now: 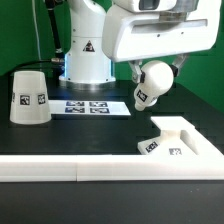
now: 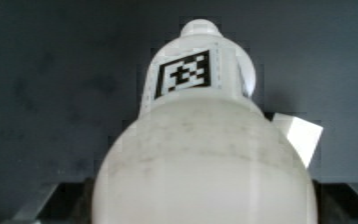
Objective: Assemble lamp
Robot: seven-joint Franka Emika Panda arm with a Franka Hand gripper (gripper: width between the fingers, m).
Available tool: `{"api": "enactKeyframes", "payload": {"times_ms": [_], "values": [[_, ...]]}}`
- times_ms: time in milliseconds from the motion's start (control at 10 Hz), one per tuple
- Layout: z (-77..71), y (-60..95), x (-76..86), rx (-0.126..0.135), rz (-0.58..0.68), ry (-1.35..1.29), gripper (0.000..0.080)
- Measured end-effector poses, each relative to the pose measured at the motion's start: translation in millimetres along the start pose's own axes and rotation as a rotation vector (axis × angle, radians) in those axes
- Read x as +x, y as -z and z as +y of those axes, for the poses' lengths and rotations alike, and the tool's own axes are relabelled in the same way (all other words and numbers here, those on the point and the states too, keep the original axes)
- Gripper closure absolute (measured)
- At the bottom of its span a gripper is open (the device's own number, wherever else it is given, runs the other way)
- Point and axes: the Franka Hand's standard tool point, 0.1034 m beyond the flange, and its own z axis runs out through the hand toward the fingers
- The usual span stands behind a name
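My gripper (image 1: 150,72) is shut on the white bulb (image 1: 149,88) and holds it tilted in the air, its tagged neck pointing down toward the table. In the wrist view the bulb (image 2: 197,140) fills the middle, round body near the camera, tagged neck away from it; the fingers show on either side of it. The flat square base (image 1: 178,140) lies on the table at the exterior view's right, below and right of the bulb. The tapered shade (image 1: 29,97) stands wide end down at the exterior view's left.
The marker board (image 1: 90,106) lies flat on the black table between shade and bulb. A long white rail (image 1: 60,169) runs along the table's front edge. The robot's white pedestal (image 1: 86,55) stands at the back.
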Motion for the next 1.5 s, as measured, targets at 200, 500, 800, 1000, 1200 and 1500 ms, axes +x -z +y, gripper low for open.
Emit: {"api": "enactKeyframes", "payload": {"times_ms": [200,500,800,1000,1200,1500], "values": [[5.7,21.0,14.2,-0.01,0.131,-0.032,0.0223],[7.2,32.7,25.9,-0.046,0.317,-0.036,0.0223],[6.7,35.2,28.6,-0.067,0.414,-0.042,0.0223],[8.3,40.6,35.2,-0.072,0.431,-0.033,0.0223],[9.2,38.7,34.9,-0.077,0.445,-0.034,0.0223],[5.1,41.2,41.5,-0.088,0.488,-0.027,0.0223]]}}
